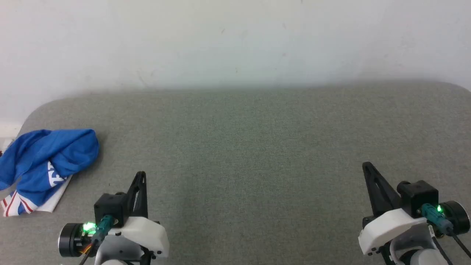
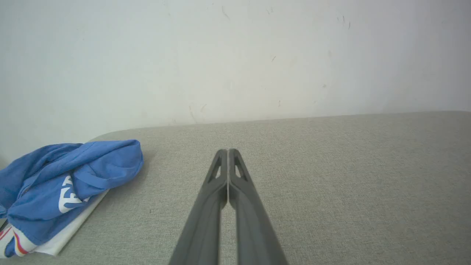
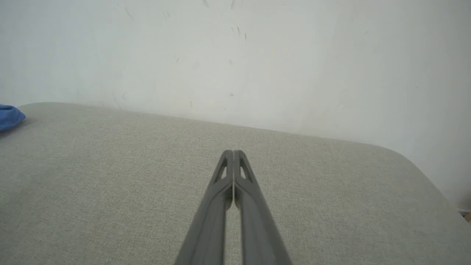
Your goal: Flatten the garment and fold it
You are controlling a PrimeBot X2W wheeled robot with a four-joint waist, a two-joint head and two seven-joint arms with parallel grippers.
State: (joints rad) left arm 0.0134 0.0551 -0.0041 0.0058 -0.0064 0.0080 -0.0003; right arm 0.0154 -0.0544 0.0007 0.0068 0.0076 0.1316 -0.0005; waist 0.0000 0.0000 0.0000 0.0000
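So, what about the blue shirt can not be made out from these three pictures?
- Head view: the crumpled blue jersey T-shirt folds over its own white lettering, so it is unreadable; the picture's left edge cuts it off.
- Left wrist view: the same folds hide the lettering; the left edge cuts the cloth.
- Right wrist view: the left edge leaves just one blue corner.
- Collar, front or back: cannot tell.

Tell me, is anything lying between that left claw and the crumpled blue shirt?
Nothing visible does. Bare grey surface runs from the shut left gripper to the garment, bunched up near the left edge.
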